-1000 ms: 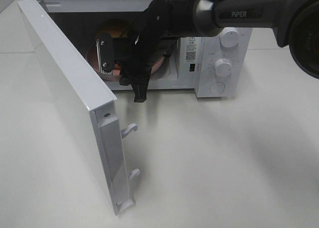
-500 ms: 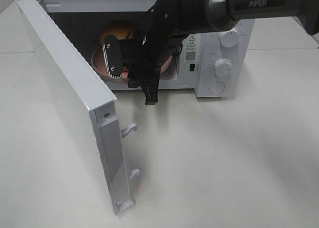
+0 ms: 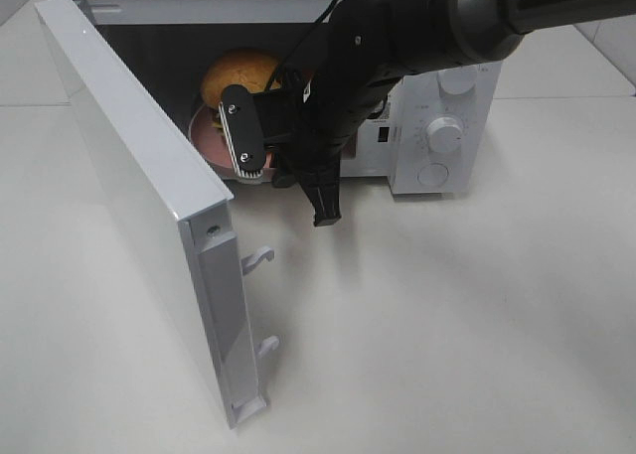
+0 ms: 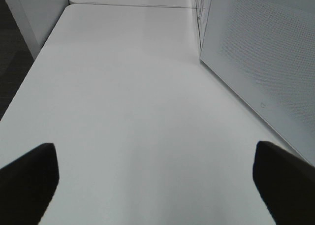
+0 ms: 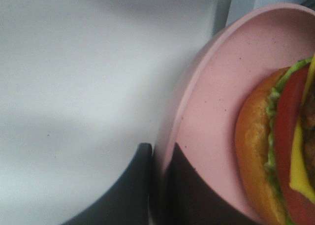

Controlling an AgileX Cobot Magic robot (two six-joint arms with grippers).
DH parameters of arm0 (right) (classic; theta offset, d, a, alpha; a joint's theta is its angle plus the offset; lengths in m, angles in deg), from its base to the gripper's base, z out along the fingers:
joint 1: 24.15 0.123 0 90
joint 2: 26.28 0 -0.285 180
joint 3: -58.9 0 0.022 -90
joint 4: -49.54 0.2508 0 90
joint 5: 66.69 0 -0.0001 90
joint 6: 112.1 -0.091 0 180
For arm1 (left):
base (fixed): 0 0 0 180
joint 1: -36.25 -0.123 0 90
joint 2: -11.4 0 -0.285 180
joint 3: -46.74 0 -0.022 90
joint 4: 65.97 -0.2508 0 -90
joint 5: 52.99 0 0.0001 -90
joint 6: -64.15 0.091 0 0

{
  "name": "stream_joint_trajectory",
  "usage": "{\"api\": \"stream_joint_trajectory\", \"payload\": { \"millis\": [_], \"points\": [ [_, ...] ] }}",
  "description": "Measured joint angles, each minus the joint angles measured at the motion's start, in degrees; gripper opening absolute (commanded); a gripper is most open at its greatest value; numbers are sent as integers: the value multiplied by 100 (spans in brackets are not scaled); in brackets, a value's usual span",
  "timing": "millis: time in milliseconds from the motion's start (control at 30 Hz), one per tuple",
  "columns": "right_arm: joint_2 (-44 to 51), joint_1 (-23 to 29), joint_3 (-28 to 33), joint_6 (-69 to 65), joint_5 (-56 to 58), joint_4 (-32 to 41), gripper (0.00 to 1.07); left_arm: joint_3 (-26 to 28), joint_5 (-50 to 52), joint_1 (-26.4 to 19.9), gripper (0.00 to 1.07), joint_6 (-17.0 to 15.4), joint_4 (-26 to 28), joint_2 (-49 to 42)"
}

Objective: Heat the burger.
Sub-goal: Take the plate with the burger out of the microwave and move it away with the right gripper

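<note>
Right gripper point(image 5: 157, 185) first: its dark fingers are pinched on the rim of the pink plate point(image 5: 206, 121), one finger under the edge and one over it, so the plate is clamped. The burger point(image 5: 280, 151) sits on that plate, bun, lettuce, tomato and cheese all showing, close to the gripped edge. From the high camera the right gripper point(image 3: 260, 141) is at the mouth of the microwave point(image 3: 437, 106), with the burger point(image 3: 238, 75) and a sliver of plate point(image 3: 204, 136) just inside the cavity, behind the arm.

Now the risks. A thin grip on one side of the rim means the plate can tip if the arm lifts or twists, and a tall burger will slide or shed its top bun. Whether the plate is fully resting on the cavity floor I cannot tell; letting go with it half over the sill would likely drop it out. The wrist is bulky in that opening, so pulling out at an angle could drag the plate along or knock the burger.

Out wider, the microwave door point(image 3: 149, 206) stands swung well open on the left. The left gripper point(image 4: 157, 180), jaws spread wide and empty, hangs over bare table point(image 4: 138, 87) beside the door's outer face point(image 4: 261, 57). Swing that door early and it hits the right arm.
</note>
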Motion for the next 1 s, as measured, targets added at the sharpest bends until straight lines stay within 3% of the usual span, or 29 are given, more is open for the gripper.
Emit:
{"api": "stream_joint_trajectory", "payload": {
  "millis": [200, 267, 600, 1000],
  "points": [
    [309, 23, 441, 63, -201, -29, 0, 0, 0, 0, 100, 0, 0, 0],
    [619, 63, 905, 132, -550, -29, 0, 0, 0, 0, 100, 0, 0, 0],
    [1352, 86, 1925, 189, -1043, -46, 0, 0, 0, 0, 100, 0, 0, 0],
    [2017, 143, 2813, 120, -1186, 0, 0, 0, 0, 0, 100, 0, 0, 0]
  ]
}}
